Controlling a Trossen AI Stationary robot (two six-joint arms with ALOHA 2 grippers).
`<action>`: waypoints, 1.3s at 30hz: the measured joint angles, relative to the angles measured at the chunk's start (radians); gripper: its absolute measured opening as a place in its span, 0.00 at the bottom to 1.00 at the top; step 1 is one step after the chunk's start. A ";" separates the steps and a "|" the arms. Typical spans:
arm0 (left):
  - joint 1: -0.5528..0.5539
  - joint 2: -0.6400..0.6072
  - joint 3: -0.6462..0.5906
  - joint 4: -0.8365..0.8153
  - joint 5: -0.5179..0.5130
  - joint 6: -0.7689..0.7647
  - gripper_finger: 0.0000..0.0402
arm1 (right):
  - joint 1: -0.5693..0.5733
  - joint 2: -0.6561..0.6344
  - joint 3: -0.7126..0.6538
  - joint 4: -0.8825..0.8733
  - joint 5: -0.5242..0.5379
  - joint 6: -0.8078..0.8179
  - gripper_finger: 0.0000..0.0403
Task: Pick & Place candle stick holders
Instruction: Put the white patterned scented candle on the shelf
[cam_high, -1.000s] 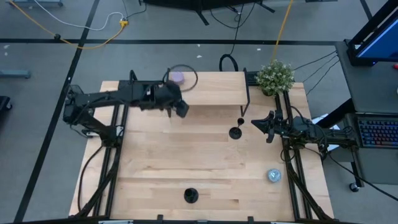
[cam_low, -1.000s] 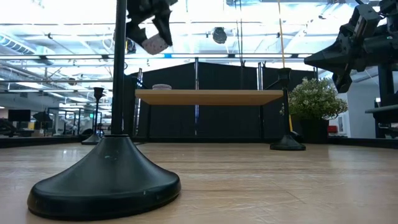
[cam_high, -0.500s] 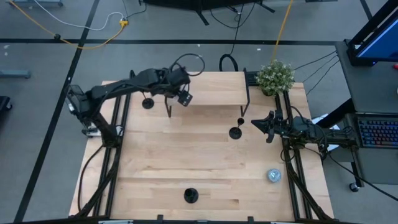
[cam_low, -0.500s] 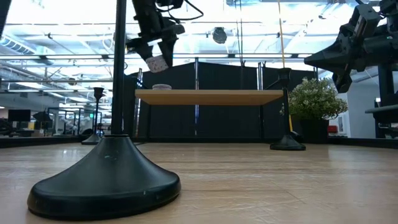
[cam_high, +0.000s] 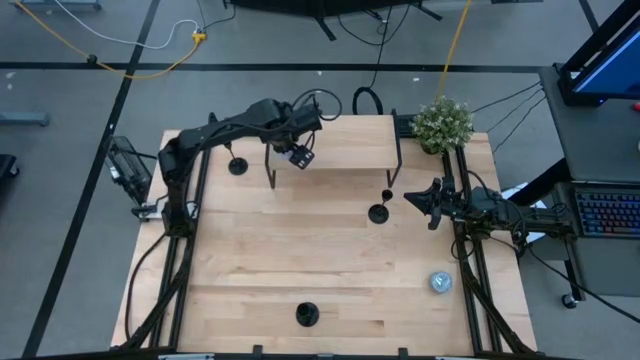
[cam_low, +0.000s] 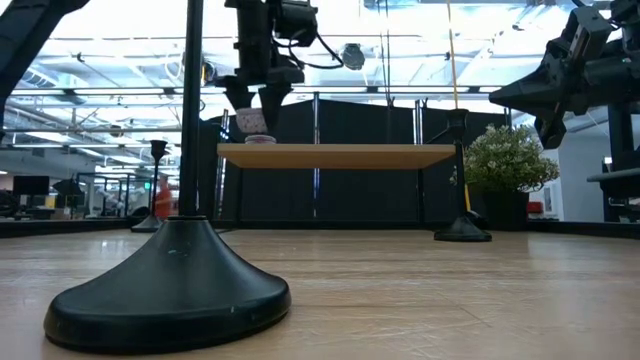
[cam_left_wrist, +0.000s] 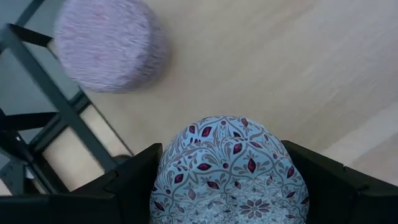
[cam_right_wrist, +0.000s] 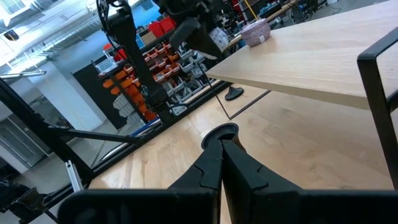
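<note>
Low view, black candle stick holder (cam_low: 168, 268), flared base

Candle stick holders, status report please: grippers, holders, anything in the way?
Left gripper holds patterned tin over raised shelf, beside lilac tin. Right gripper shut, empty, by nearest holder. All three holders on table, untouched.

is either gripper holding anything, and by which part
The left gripper holds a patterned candle tin by its round sides, above the raised shelf. The right gripper is shut, empty.

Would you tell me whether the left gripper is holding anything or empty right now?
Holding. The left gripper has its fingers either side of a patterned candle tin, above the raised shelf near a lilac tin.
</note>
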 joint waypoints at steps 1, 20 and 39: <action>0.000 0.006 0.000 0.002 0.000 0.001 0.74 | 0.000 0.000 0.000 0.000 0.000 0.000 0.00; 0.031 0.064 0.000 -0.046 0.034 0.012 0.78 | 0.000 0.000 0.000 0.000 0.003 0.000 0.00; 0.035 0.065 0.000 -0.041 0.047 0.040 0.80 | 0.000 0.000 0.000 0.000 0.001 0.000 0.00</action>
